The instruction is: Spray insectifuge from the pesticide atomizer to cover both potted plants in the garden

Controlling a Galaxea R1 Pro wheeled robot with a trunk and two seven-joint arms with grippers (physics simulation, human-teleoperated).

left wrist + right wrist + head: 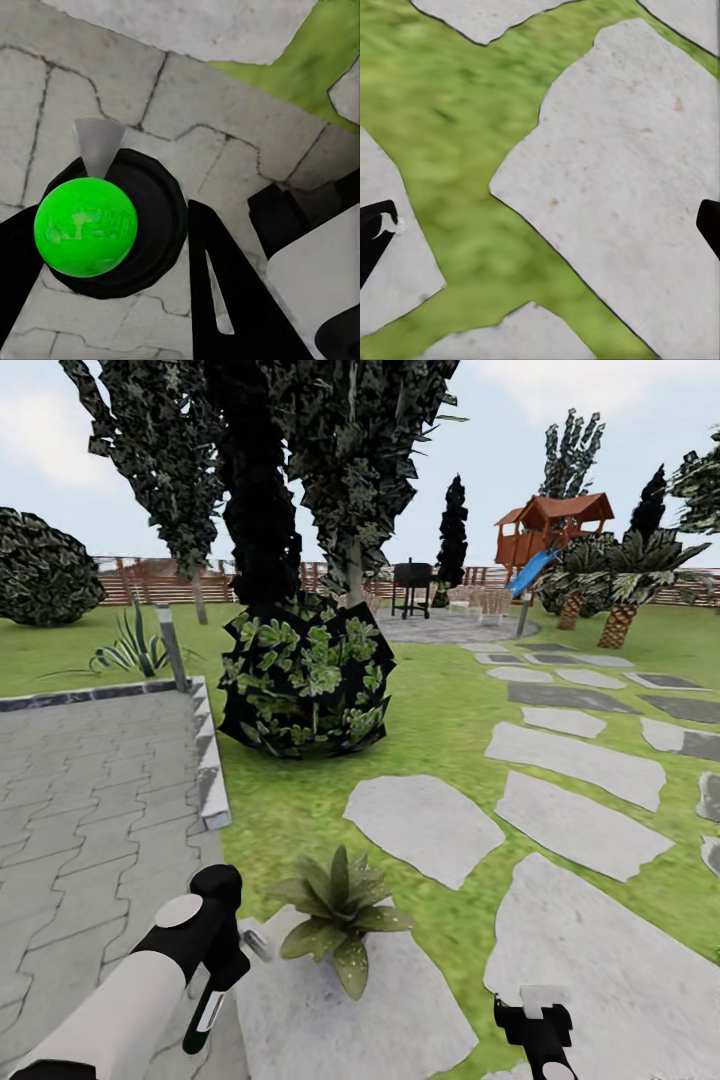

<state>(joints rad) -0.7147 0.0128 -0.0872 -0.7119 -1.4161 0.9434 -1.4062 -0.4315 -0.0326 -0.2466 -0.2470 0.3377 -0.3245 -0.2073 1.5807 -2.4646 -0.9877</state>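
We are spraying: our left hand (213,1000) pinches the pesticide atomizer (207,1015) just beside the potted plant (338,920); next, aim the nozzle at the leaves. Our right hand (537,1028) hangs spread.

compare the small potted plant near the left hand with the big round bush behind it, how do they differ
The potted plant is a small, low rosette of long pointed leaves; the bush is a big rounded mass, far taller.
The plant stands on a grey stepping stone; the bush sits on the lawn.
Both have green leaves.
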